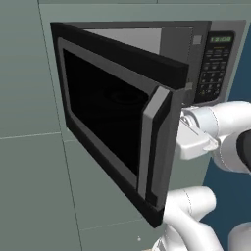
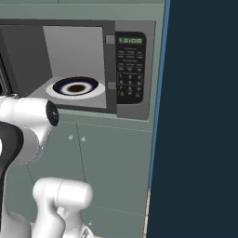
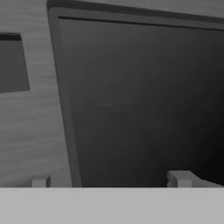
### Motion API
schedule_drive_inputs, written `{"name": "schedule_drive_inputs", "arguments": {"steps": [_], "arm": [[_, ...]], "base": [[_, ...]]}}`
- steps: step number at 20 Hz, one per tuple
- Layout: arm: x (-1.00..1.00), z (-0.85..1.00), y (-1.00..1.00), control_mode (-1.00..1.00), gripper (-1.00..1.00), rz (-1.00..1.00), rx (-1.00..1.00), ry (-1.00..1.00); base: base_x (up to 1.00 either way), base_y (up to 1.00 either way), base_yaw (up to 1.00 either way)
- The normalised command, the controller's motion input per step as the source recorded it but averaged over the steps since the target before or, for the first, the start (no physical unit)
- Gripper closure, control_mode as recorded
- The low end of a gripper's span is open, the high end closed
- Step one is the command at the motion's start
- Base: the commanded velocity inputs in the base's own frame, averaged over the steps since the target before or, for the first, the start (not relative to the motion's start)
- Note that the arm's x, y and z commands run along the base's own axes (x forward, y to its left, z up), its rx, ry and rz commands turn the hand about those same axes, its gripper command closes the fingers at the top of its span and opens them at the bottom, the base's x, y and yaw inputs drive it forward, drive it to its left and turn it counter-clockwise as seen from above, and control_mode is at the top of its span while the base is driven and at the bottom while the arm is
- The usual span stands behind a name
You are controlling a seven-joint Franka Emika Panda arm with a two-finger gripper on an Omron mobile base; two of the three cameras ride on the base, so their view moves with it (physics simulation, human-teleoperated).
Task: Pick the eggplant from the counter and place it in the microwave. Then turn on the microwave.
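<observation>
The microwave (image 2: 110,100) is built into a grey-green cabinet wall, and its door (image 1: 105,105) stands swung out to the left. Inside the lit cavity lies a white plate (image 2: 95,91) with a dark ring and a small dark brown spot at its middle; I cannot tell whether that spot is the eggplant. My gripper (image 3: 109,180) is open, its two tips wide apart, right up against the inner face of the door (image 3: 144,100). My white hand (image 1: 196,137) sits just behind the door's free edge. The counter is out of view.
The keypad (image 2: 130,69) and green display (image 2: 130,40) sit to the right of the cavity. The door's grey bar handle (image 1: 154,142) faces outward. Cabinet fronts (image 2: 111,167) lie below the microwave, and a dark blue wall (image 2: 200,116) is on the right.
</observation>
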Motion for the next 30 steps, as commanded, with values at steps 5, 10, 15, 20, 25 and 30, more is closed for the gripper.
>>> {"name": "schedule_drive_inputs", "arguments": {"steps": [5, 10, 15, 20, 25, 30], "arm": [[0.00, -0.02, 0.43, -1.00, -1.00, -0.03, 0.00, 0.00], [0.00, -0.05, 0.48, -1.00, -1.00, -0.01, 0.00, 0.00], [0.00, -0.04, 0.46, -1.00, -1.00, -0.01, 0.00, 0.00], [0.02, -0.03, 0.45, -1.00, -1.00, 0.00, 0.00, 0.00], [0.05, -0.03, 0.43, -1.00, -1.00, 0.00, 0.00, 0.00], [0.07, -0.03, 0.40, -1.00, -1.00, 0.00, 0.00, 0.00]], "base": [[0.00, 0.00, 0.00], [0.00, 0.00, 0.00], [0.00, 0.00, 0.00], [0.00, 0.00, 0.00], [0.00, 0.00, 0.00], [0.00, 0.00, 0.00]]}}
